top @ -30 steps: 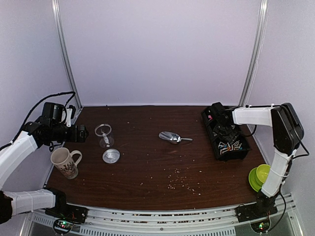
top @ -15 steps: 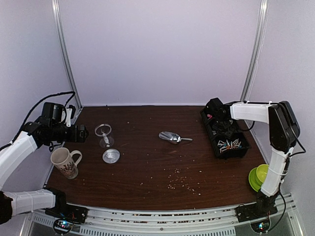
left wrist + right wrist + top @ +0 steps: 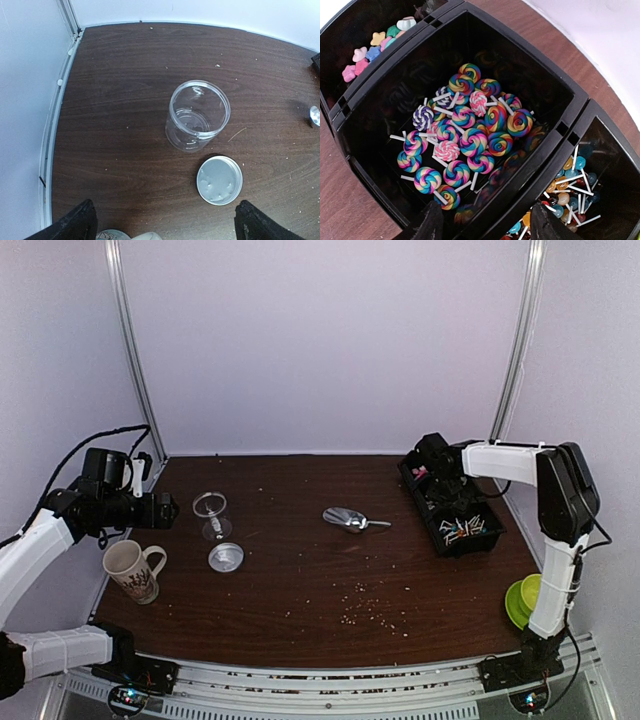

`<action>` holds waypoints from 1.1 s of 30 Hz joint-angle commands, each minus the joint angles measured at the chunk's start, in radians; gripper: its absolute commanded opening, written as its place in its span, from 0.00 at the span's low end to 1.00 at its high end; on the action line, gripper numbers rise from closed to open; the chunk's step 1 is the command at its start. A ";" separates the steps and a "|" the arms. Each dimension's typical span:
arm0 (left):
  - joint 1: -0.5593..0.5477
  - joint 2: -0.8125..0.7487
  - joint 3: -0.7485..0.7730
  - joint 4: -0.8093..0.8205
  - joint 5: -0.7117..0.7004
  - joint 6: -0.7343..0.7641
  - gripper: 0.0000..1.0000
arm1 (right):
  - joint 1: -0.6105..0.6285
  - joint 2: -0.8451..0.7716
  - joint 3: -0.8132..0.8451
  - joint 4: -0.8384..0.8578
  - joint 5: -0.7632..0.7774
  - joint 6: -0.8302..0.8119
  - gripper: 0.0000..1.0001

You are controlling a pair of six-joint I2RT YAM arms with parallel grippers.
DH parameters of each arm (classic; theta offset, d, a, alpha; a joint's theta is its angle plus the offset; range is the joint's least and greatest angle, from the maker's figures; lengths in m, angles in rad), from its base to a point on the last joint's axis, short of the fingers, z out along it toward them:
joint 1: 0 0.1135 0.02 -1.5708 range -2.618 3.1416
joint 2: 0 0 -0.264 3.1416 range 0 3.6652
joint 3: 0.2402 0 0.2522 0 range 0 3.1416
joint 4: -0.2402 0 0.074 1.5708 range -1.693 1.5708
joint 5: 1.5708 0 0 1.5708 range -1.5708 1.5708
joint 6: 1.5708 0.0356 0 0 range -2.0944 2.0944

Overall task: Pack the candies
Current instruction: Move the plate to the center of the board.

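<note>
The candies lie in a black three-part tray [image 3: 572, 107] [image 3: 490, 540]: star sweets [image 3: 372, 47] in the far part, swirl lollipops [image 3: 465, 135] in the middle, small round lollipops [image 3: 575, 185] [image 3: 463, 530] in the near part. My right gripper [image 3: 490, 222] [image 3: 443, 490] straddles the divider between the middle and near parts, one finger in each, closed on that wall. A clear open jar [image 3: 199, 115] [image 3: 210, 510] stands upright at the left, its silver lid [image 3: 219, 180] [image 3: 226, 558] flat beside it. My left gripper [image 3: 167, 222] [image 3: 165, 510] hovers open before them, holding nothing.
A patterned mug [image 3: 133, 570] stands near the left front, its rim showing between the left fingers. A metal scoop [image 3: 352, 520] lies mid-table. Green bowls [image 3: 525, 600] sit at the right front. Pale crumbs are scattered over the brown table [image 3: 320, 580].
The right gripper has narrowed and drawn back and left, and the black tray has swung round with it. The left arm has stayed still.
</note>
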 commanded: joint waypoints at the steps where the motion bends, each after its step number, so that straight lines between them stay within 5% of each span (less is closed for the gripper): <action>1: 0.001 -0.013 0.010 0.031 0.012 -0.007 0.98 | 0.017 0.064 0.056 0.040 -0.109 -0.127 0.59; 20: 0.002 -0.013 0.012 0.033 0.008 -0.007 0.98 | 0.077 0.250 0.332 -0.063 -0.159 -0.414 0.60; 33: 0.002 -0.018 0.010 0.031 0.000 -0.006 0.98 | 0.116 0.268 0.373 -0.096 -0.144 -0.563 0.56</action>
